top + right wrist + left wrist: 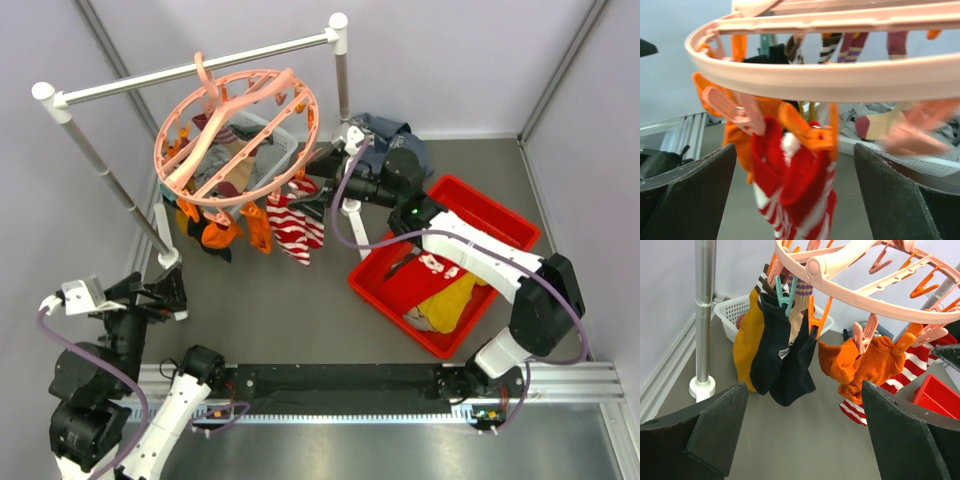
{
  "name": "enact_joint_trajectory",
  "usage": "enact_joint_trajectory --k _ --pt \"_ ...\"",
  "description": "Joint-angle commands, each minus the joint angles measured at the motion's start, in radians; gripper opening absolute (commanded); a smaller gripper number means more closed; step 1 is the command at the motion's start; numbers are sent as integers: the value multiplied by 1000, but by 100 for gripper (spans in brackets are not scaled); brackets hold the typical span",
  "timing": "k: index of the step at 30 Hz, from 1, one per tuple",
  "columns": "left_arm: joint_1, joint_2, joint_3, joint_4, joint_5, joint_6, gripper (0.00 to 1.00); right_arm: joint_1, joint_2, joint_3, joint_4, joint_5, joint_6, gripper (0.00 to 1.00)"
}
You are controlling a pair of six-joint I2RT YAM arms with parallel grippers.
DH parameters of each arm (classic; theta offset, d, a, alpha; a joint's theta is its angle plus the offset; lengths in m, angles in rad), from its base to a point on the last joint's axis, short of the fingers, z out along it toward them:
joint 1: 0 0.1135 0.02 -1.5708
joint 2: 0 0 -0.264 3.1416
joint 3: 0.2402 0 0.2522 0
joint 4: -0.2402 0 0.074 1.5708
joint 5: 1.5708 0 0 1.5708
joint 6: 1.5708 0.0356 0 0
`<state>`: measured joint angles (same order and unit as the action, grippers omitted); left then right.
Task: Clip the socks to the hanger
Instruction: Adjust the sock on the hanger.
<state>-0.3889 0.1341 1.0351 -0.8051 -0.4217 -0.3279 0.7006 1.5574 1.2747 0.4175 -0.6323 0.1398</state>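
**Hanger** (218, 130): salmon-pink ring, hooked on the white-and-grey rail stand (190, 68) at the far left of the table.

**Socks pegged:** mustard sock (746, 350), dark socks (785, 360), orange socks (865, 365) and a red-and-white striped sock (295, 228), all hung under the near rim. Further striped ones hung at the far rim.

**Socks left:** yellow and red-white pieces (450, 300) lay in the red bin (500, 215). They were probably socks, though the heap was too bunched to count. Several orange pegs stood free, so the task read as well advanced but unfinished.

**Right gripper** (314, 182): jaws spread wide and empty, raised just beside the pegged striped sock.

**Left gripper** (172, 290): jaws likewise apart, holding nothing, raised by the stand's near post and well apart from the ring.

**Surroundings:** white laundry basket (732, 315) under the ring; navy garment (390, 130) behind the right arm.

**Obstacles:** the stand's near post and the hanging socks crowded any approach to the free pegs.
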Motion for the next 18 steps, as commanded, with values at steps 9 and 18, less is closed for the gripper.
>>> enact_joint_trajectory --k 9,18 --pt "1 25 36 53 11 0 99 192 -163 -37 -81 137 -186 99" --pt "1 30 43 52 11 -7 99 310 -143 -14 -128 190 -227 99"
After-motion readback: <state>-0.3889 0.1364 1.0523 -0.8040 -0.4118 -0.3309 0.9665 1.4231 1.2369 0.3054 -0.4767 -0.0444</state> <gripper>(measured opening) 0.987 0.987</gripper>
